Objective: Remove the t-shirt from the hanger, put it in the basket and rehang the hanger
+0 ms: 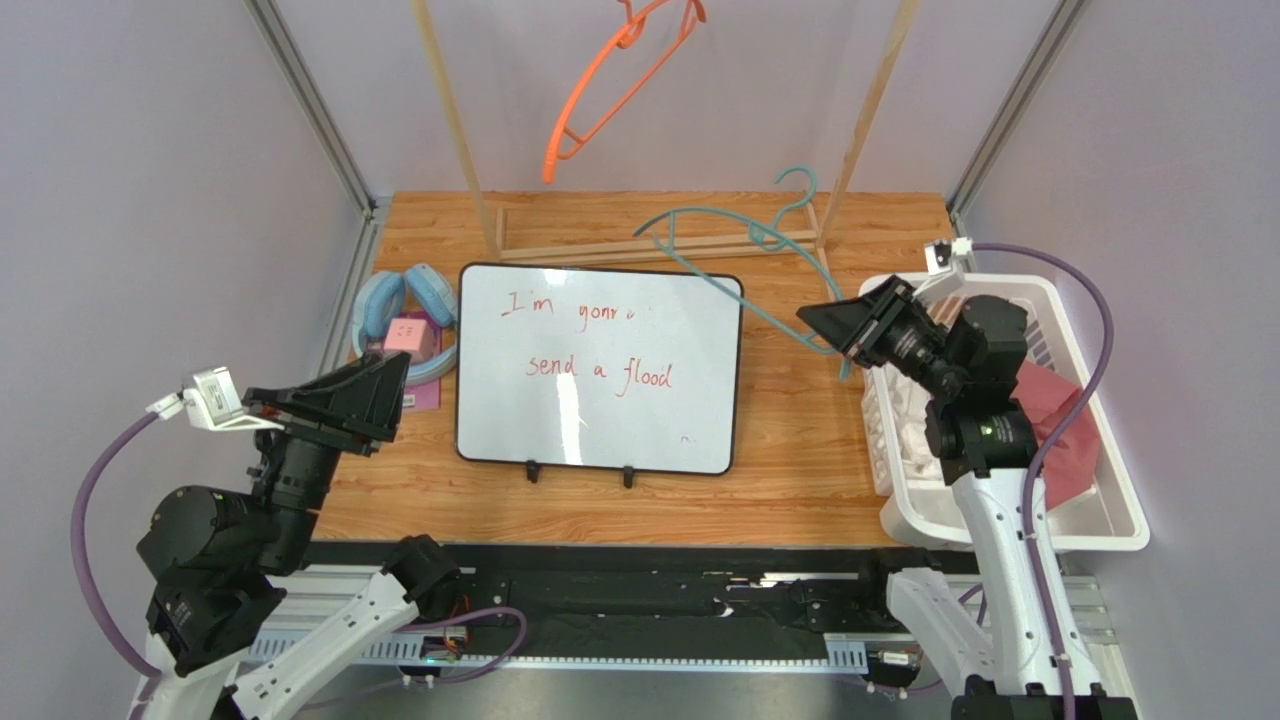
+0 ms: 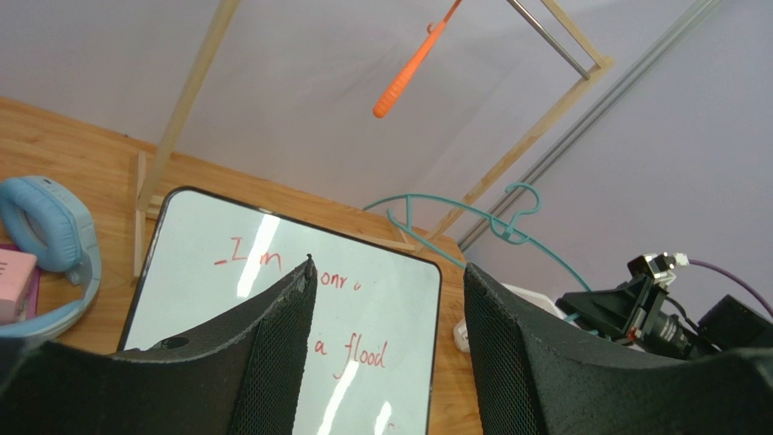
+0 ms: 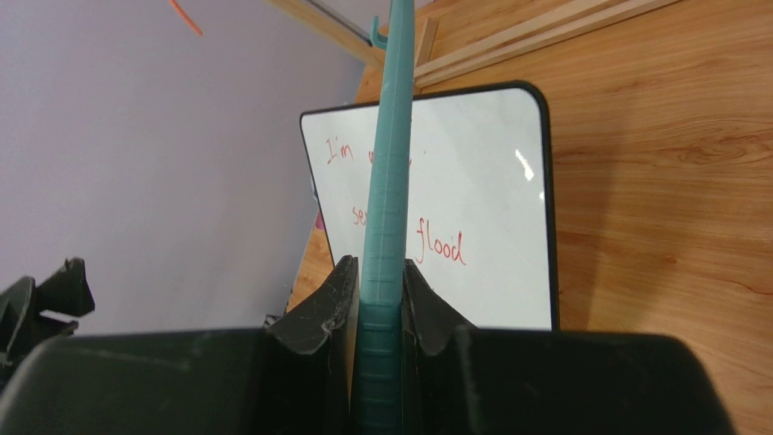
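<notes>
Right wrist view alone: right pincer (image 3: 381,272) clamps teal plastic hanger (image 3: 388,163); left pincer (image 2: 388,267) part open. Wooden counter (image 1: 796,450), lilac walls (image 1: 150,180).

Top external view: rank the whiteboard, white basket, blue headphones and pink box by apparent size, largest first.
1-2. whiteboard and white basket: they look about alike; the right arm hides part of the basket, so unranked.
3. blue headphones.
4. pink box.

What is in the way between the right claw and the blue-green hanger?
Nothing visible is. The right gripper is shut on the teal hanger, gripping its bar from both sides.
</notes>
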Controlling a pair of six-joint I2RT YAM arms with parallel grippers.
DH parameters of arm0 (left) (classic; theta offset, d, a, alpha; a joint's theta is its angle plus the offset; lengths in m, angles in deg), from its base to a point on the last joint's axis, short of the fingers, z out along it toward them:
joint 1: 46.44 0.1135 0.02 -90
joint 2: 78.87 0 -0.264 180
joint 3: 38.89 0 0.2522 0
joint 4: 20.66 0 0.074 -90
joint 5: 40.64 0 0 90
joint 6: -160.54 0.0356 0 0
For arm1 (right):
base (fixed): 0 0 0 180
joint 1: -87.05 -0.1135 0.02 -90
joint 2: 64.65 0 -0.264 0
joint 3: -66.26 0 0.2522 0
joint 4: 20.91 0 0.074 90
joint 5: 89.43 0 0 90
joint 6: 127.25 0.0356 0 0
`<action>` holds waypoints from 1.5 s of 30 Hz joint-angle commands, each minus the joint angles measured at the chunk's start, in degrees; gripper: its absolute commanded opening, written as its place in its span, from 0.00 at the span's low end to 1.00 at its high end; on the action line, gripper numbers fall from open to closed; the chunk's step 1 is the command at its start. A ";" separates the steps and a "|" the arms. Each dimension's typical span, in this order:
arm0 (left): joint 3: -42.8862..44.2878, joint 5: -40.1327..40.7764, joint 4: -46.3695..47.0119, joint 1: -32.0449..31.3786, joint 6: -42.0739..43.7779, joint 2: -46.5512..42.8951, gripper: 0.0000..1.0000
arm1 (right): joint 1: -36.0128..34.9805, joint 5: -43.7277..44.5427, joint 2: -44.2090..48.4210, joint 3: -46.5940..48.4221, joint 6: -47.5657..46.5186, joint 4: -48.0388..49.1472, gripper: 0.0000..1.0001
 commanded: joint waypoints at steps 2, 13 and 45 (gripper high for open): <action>-0.21 -3.13 0.19 -0.06 -0.90 1.34 0.65 | 5.97 -2.20 -2.77 4.72 5.50 10.81 0.00; -4.95 -6.73 -0.43 -0.06 -7.22 2.04 0.64 | 6.94 6.32 -17.09 16.40 7.97 20.75 0.00; -10.14 -12.10 -0.25 -0.15 -12.24 1.07 0.61 | 7.38 12.04 -35.56 34.24 23.35 35.25 0.00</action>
